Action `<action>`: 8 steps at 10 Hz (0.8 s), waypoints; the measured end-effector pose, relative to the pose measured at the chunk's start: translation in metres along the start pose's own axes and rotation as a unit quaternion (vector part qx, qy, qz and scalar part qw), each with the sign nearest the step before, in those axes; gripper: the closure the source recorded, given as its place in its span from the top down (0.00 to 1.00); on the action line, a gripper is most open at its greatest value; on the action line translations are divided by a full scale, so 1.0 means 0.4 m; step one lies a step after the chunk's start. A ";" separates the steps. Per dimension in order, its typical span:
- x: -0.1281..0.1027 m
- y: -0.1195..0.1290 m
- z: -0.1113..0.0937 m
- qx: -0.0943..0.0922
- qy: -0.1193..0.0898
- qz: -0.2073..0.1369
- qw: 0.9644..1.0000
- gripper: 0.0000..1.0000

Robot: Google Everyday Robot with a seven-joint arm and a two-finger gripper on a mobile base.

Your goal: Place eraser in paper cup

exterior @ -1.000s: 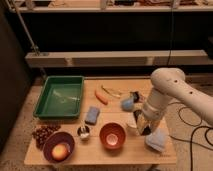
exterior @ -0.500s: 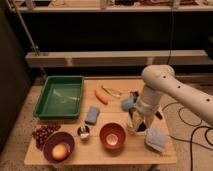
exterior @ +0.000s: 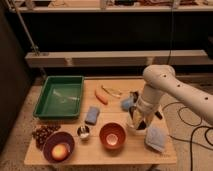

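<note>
White-armed and bent at the elbow, the robot reaches down over the right side of a pale wooden tabletop (exterior: pixel 125 152), its end effector (exterior: pixel 136 121) hanging low just right of an orange-red bowl (exterior: pixel 112 135) with a pale spot inside. Its fingers are closed, but whether they hold anything cannot be made out; the eraser is not visible as a separate thing. A small white shape directly under the end effector may be the paper cup (exterior: pixel 133 129), though the arm hides most of it. Beside it to the right lies a light blue cloth (exterior: pixel 155 138). Across the tabletop sit a green tray (exterior: pixel 60 96), a blue sponge (exterior: pixel 92 115), a small metal cup (exterior: pixel 83 131), a purple bowl (exterior: pixel 58 146) holding fruit, a cluster of dark grapes (exterior: pixel 43 134) and a carrot (exterior: pixel 101 96).
</note>
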 end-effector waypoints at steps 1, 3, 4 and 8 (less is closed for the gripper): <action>0.006 0.009 0.006 0.000 0.000 0.001 1.000 0.00; 0.013 0.016 0.014 -0.002 -0.002 0.001 1.000 0.00; 0.017 0.019 0.020 -0.004 -0.003 0.001 1.000 0.00; 0.026 0.017 0.033 -0.006 -0.008 -0.005 1.000 0.00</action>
